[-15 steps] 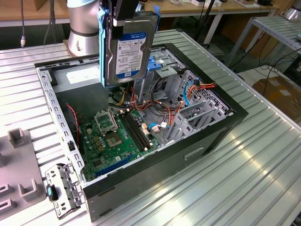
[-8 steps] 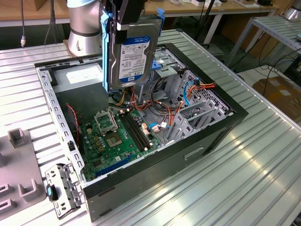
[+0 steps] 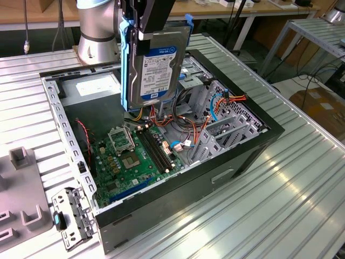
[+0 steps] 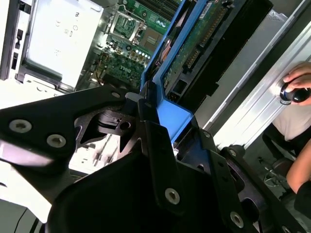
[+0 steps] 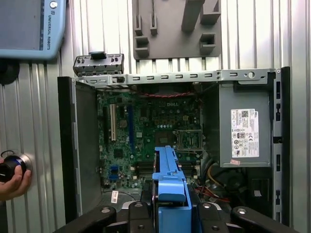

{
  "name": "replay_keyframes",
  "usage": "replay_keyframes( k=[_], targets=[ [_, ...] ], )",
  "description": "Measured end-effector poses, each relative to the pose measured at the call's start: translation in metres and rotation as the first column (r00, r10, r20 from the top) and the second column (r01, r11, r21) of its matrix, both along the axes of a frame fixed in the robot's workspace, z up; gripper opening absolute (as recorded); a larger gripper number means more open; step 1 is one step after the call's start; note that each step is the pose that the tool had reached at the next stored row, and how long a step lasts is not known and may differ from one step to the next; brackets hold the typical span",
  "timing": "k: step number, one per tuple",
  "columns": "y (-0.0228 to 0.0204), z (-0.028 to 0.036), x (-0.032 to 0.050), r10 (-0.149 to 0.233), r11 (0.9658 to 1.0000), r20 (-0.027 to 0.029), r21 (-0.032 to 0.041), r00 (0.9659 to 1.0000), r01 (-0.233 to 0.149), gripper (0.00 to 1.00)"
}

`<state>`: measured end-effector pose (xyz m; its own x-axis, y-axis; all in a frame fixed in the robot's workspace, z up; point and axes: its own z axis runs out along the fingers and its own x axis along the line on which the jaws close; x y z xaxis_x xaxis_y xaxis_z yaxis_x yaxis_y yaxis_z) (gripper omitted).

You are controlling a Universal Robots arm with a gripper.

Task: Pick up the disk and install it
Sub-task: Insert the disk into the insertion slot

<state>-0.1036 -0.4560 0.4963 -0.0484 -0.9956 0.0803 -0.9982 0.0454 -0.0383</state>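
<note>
Exterior view, read left to right. At upper left, inside the open computer case (image 3: 226,167), sits the grey power-supply box (image 3: 89,86). Below it, centre left, the motherboard (image 3: 129,156) lies exposed. At upper centre the end effector (image 3: 141,29) is clamped on the blue carrier at the top end of the disk (image 3: 159,65). The disk hangs upright above the case interior, label toward the camera. Just under its lower edge I see orange and red cables (image 3: 180,118). Right of centre stands the metal drive cage (image 3: 226,128).

Hazards, in my judgement:
- The hold is at one end only, so the disk could swing or slip.
- Its lower edge could snag the cables or strike the motherboard.
- Rails meeting the cage askew would jam.

In the first wrist view a person's hand (image 5: 13,180) rests on a control on the tabletop (image 5: 301,39), beside the case.
</note>
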Motion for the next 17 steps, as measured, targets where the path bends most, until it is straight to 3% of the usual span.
replay_keyframes(
  k=[5, 17],
  targets=[
    [-0.0094, -0.0003, 0.0001, 0.000, 1.0000, 0.0001, -0.0099, 1.0000, 0.000, 0.37],
    [-0.0242, -0.0008, 0.0010, 0.000, 0.9996, 0.0000, -0.0275, 1.0000, 0.000, 0.37]
  ],
)
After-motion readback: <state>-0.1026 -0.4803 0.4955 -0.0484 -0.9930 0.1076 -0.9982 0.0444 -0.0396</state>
